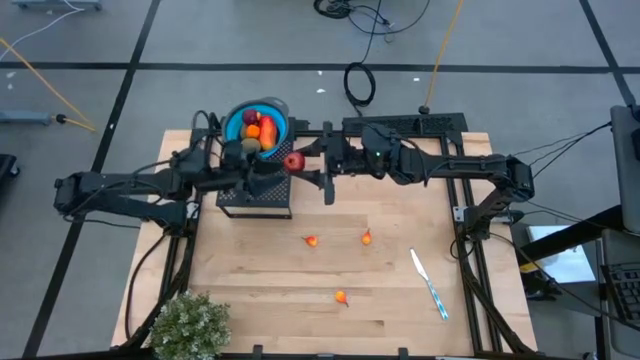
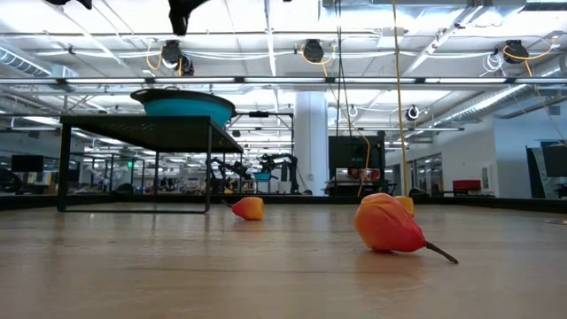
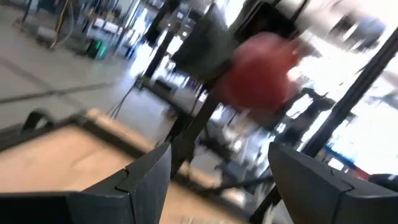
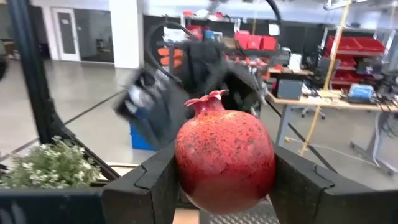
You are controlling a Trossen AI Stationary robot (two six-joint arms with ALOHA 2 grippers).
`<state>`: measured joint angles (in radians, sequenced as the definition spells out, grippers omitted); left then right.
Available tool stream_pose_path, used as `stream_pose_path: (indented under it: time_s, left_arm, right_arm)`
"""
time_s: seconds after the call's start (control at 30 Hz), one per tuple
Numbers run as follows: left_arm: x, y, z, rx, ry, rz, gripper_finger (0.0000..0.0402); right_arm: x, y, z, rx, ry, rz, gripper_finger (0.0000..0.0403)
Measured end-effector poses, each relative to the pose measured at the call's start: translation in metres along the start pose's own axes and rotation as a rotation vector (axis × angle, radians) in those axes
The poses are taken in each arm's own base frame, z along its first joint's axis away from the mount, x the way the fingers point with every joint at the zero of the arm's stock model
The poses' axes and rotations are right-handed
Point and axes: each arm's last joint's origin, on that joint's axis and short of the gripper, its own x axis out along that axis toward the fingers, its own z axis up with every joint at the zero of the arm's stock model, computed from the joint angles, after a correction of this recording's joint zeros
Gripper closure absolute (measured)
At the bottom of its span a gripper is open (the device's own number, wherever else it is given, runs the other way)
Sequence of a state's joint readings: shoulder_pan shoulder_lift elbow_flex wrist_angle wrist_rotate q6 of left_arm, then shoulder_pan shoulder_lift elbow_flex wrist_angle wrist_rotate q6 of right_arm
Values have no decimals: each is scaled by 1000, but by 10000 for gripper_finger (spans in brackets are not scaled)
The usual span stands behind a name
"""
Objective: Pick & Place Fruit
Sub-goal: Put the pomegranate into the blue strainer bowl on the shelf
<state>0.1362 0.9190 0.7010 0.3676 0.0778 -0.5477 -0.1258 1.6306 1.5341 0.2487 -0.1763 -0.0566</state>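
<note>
A dark red ball with a small crown point(image 1: 293, 161) hangs in the air beside the blue bowl point(image 1: 281, 112), with my right gripper point(image 1: 303, 160) shut on it. The bowl stands on a black wire stand point(image 1: 256, 203) and holds a red-orange oblong point(image 1: 268, 131), an olive-brown oval point(image 1: 250, 146) and another dark red ball point(image 1: 249, 118). My left gripper point(image 3: 217, 180) is open over the stand, a little short of the held ball point(image 3: 261, 68), with nothing between its fingers. Three tiny orange bits point(image 1: 311, 240) point(image 1: 367, 237) point(image 1: 342, 297) lie on the wooden table. My right gripper pinches the dark red ball by its two opposite sides point(image 4: 186, 168) between its two fingers point(image 4: 155, 180). The fingers reach in level from the table's right. The ball is lifted clear of table and stand, its crown point(image 4: 208, 99) pointing up.
A slim white and blue utensil point(image 1: 430, 285) lies on the table's right near part. A bushy green plant point(image 1: 190, 325) stands at the near left corner. The black stand point(image 2: 142, 133) with the bowl point(image 2: 182, 105) rises at the far left; open wood lies around the orange bits point(image 2: 388, 223).
</note>
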Motion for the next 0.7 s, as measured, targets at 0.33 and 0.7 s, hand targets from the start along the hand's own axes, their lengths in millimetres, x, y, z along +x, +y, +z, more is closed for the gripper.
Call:
stream_pose_path:
  time_s: [0.33, 0.7]
  left_arm:
    - [19, 6, -6, -8, -52, -18, 130]
    - [20, 11, -4, -52, -33, -59, 130]
  right_arm:
    - [4, 0, -7, 22, 23, 8, 209]
    - [3, -2, -11, 1, 83, 3, 209]
